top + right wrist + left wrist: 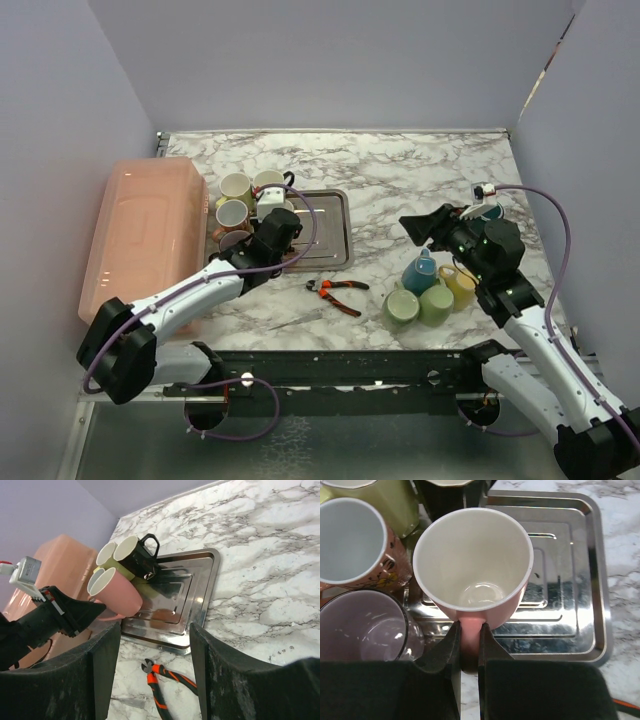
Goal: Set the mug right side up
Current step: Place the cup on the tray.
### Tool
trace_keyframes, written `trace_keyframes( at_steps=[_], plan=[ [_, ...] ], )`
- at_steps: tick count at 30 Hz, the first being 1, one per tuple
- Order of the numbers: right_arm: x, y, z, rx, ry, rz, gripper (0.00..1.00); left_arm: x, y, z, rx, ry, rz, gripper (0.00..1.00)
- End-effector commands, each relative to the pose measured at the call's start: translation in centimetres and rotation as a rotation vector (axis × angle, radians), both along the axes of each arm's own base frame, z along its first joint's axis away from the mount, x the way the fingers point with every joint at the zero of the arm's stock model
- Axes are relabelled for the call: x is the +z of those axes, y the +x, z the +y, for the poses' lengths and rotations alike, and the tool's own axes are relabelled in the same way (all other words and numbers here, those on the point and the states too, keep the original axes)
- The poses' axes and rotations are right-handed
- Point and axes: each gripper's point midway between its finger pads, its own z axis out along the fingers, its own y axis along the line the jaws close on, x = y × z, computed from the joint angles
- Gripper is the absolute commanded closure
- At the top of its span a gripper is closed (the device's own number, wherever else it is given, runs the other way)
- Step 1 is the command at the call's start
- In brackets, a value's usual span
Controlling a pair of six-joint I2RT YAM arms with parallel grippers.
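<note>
the left end effector (469,630) is pinching the handle of the pink mug (472,562); its dark fingers (445,650) are pressed against either side of the handle, with nothing but the handle between them. from the left wrist view the mug's white inside and round bottom face straight into the camera. in the right wrist view the pink mug (119,596) sits tilted, its mouth pointing up and away from the steel tray (200,587), over the tray's left edge. whether its base touches the tray cannot be told.

just beside it stand other mugs with their mouths up: a yellow-green mug (385,500), a floral mug (350,540) and a lavender mug (362,627), all to its left, and a black mug (139,557) behind it on the tray. a pink bin (145,235) lies at the desk's (400,165) left side.

the right end effector (155,630) hangs above the desk well apart from the tray, its fingers (105,670) spread wide and holding nothing. near its arm sit a blue mug (418,272), a yellow mug (462,285) and a pale green mug (402,307). orange-handled pliers (335,292) lie on the marble between the tray and that group.
</note>
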Motion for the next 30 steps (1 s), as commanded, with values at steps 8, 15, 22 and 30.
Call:
trace_keyframes(
  at_steps=[8,15,22,30],
  plan=[
    [-1.4,0.6,-0.9,-0.055,-0.036,0.053,0.39,-0.7,4.5,2.3,0.135,-0.042,-0.087,1.0],
    [-1.7,0.8,-0.8,-0.058,-0.04,0.065,0.39,-1.4,5.6,3.7,0.196,0.047,-0.102,1.0],
    [-1.8,0.9,-1.0,-0.067,-0.045,0.074,0.39,-2.3,5.8,4.5,0.21,0.122,-0.09,1.0],
    [-1.9,0.9,-0.8,-0.059,-0.041,0.083,0.39,-3.1,5.8,5.3,0.22,0.162,-0.066,1.0]
  ],
)
